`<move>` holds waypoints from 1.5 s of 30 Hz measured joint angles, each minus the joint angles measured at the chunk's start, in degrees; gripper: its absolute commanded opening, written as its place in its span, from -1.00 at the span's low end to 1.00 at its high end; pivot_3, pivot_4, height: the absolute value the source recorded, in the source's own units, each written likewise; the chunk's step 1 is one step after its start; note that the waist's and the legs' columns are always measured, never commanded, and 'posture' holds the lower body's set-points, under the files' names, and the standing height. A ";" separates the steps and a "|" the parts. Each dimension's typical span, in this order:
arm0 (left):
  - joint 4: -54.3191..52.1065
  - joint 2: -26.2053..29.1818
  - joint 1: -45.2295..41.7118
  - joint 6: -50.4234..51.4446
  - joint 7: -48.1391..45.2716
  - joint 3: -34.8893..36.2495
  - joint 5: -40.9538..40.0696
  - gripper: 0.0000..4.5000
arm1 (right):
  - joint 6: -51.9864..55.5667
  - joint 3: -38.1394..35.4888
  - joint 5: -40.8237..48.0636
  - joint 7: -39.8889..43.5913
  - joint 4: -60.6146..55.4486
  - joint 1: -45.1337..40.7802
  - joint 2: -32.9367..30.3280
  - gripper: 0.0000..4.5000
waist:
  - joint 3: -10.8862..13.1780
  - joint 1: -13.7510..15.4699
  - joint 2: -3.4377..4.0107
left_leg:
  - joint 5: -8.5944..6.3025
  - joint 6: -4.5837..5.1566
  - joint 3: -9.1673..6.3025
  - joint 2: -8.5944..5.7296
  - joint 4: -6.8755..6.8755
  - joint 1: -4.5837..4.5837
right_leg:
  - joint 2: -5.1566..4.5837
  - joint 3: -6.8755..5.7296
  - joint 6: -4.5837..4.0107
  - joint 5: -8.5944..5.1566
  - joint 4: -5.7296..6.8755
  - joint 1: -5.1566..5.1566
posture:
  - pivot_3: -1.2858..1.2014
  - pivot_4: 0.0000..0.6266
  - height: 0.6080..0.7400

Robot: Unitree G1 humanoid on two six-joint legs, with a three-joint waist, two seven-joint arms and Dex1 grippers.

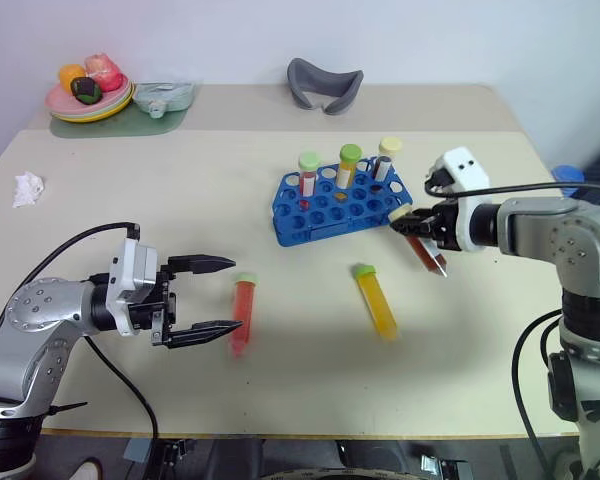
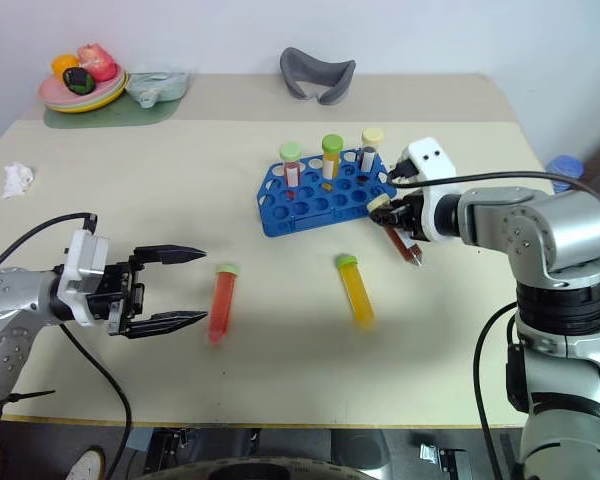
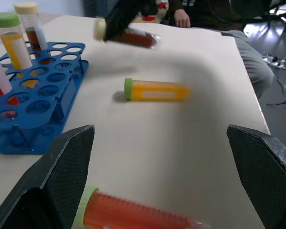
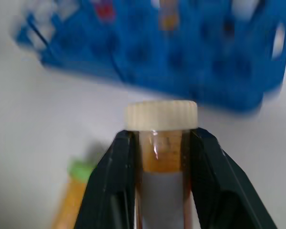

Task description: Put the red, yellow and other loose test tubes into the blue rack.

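My right gripper (image 1: 416, 226) is shut on the dark brown test tube (image 1: 427, 247) with the pale-yellow cap (image 4: 161, 115), held above the table just right of the blue rack (image 1: 342, 208). Three capped tubes stand in the rack's back row. The red tube (image 1: 242, 315) lies on the table in front of the open fingers of my left gripper (image 1: 220, 297). The yellow tube (image 1: 376, 300) with a green cap lies in front of the rack. In the left wrist view the red tube (image 3: 133, 215) lies between the wide-apart fingers.
A grey curved object (image 1: 324, 85) lies at the table's far edge. A plate (image 1: 88, 100) of toy food and a small dish (image 1: 162, 98) rest on a green mat at the far left. A crumpled white paper (image 1: 26, 187) lies at the left edge.
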 measured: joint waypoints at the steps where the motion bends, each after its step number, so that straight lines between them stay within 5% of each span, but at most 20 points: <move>1: 0.01 -0.01 -0.02 0.01 0.23 0.01 0.00 1.00 | -0.61 0.99 -0.02 1.03 -0.06 0.62 -1.06 -0.60 | 0.00 0.14 0.00 | 0.00 0.00 -0.01 0.00 0.01 -0.11 | -0.02 -0.02 0.00 0.00 -0.02 -0.08 | 0.03 -0.52 1.00; 13: -0.18 -0.07 -0.10 0.00 1.21 0.02 -0.02 1.00 | -5.89 5.37 -1.21 4.86 2.36 4.08 -3.21 -0.60 | 0.01 -0.34 0.02 | 0.07 0.02 0.00 0.00 0.33 -0.73 | 0.03 0.01 -0.04 0.03 0.48 -0.87 | 0.03 -0.52 1.00; 29: -1.20 -0.32 -0.05 0.03 2.23 -0.04 -0.20 1.00 | -7.48 -6.96 1.89 2.15 4.93 0.22 7.93 -0.60 | 0.02 -0.30 0.03 | 0.07 0.02 0.00 0.00 0.43 -0.74 | 0.04 0.01 -0.04 0.04 0.52 -0.83 | 0.03 -0.52 1.00; 36: -1.19 -0.56 -0.15 0.07 2.95 -0.10 -0.21 1.00 | -28.54 -15.27 4.18 1.88 5.31 1.26 20.22 -0.60 | 0.02 -0.32 0.03 | 0.07 0.02 -0.01 0.00 0.43 -0.73 | 0.04 -0.01 -0.03 0.04 0.55 -0.82 | 0.03 -0.52 1.00; 45: -1.23 -0.63 -0.27 0.56 3.46 -0.11 -0.27 1.00 | -62.88 -15.79 -1.00 3.14 13.85 4.89 33.13 -0.60 | 0.03 -0.75 0.06 | 0.09 -0.01 -0.02 0.00 0.46 -0.71 | 0.04 -0.01 -0.03 0.04 0.68 -0.83 | 0.03 -0.52 1.00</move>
